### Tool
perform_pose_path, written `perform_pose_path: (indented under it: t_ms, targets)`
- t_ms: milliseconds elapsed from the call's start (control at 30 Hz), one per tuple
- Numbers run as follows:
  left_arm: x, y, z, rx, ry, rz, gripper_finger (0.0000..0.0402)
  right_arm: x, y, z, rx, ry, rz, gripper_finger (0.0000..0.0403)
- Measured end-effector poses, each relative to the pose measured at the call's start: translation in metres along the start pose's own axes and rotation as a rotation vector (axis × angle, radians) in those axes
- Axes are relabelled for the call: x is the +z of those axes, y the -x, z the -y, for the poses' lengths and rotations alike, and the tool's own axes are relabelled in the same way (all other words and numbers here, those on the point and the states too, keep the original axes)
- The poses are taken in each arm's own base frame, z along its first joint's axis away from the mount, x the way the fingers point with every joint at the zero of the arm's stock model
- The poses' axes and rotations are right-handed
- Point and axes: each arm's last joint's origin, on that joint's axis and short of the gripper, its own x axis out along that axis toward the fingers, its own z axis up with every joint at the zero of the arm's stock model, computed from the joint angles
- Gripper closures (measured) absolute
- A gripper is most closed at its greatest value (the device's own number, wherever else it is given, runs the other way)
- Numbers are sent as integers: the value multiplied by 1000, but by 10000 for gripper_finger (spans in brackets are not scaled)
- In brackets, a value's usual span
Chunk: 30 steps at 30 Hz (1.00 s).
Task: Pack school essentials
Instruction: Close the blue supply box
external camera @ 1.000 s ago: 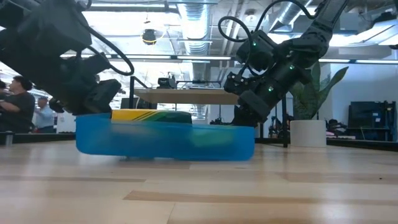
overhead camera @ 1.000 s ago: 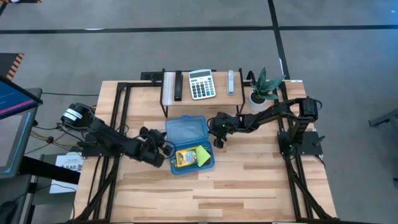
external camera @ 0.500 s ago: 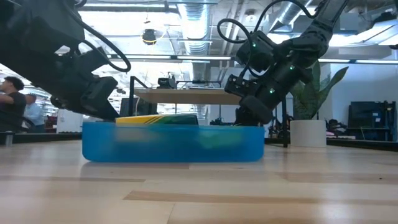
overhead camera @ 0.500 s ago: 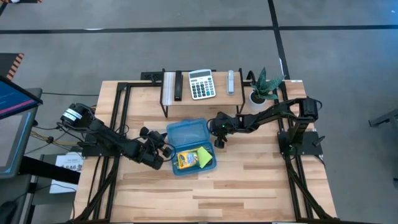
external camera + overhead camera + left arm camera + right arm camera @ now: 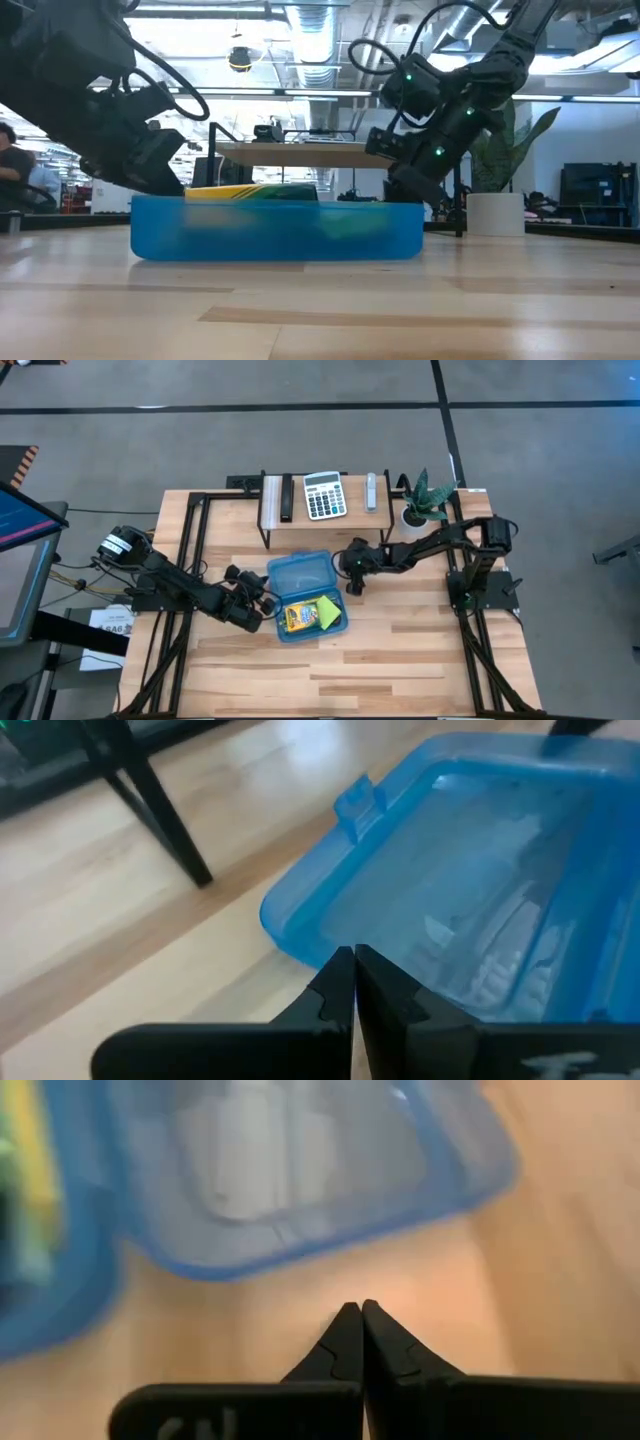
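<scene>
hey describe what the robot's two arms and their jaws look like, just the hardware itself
Both arms are black and jointed, mounted on black frames at the table's sides. The left gripper and right gripper each end in two slim, tapered black jaws on a flat black bar. Black cables loop over the right arm, which shows small green lights in the low view.

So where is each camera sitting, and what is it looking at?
High view: above the table, looking straight down; both arms, open blue box, calculator.
Low view: at tabletop height, looking level across; box, arms coming from above.
Left wrist view: on the left arm; left pincer shut beside the box lid.
Right wrist view: on the right arm; right pincer shut, over bare wood near the lid.
All four show the blue box.
</scene>
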Motion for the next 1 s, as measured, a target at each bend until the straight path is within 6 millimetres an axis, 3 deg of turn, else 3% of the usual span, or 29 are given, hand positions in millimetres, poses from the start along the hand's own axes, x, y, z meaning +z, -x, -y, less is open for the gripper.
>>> perform_pose_path:
  t_ms: [200,433,867,1000]
  targets:
    - [-6,-6,-10,57,75,-114,401,0,-2,20,-65,-45,13,396]
    - [-19,-28,-11,131,96,-208,402,-1,-3,42,-73,-95,29,399]
    - [-21,-33,-7,121,85,-156,402,1,-3,38,-37,-94,51,400]
    - [-20,-34,-4,98,70,-144,402,-2,-12,32,-12,-85,53,400]
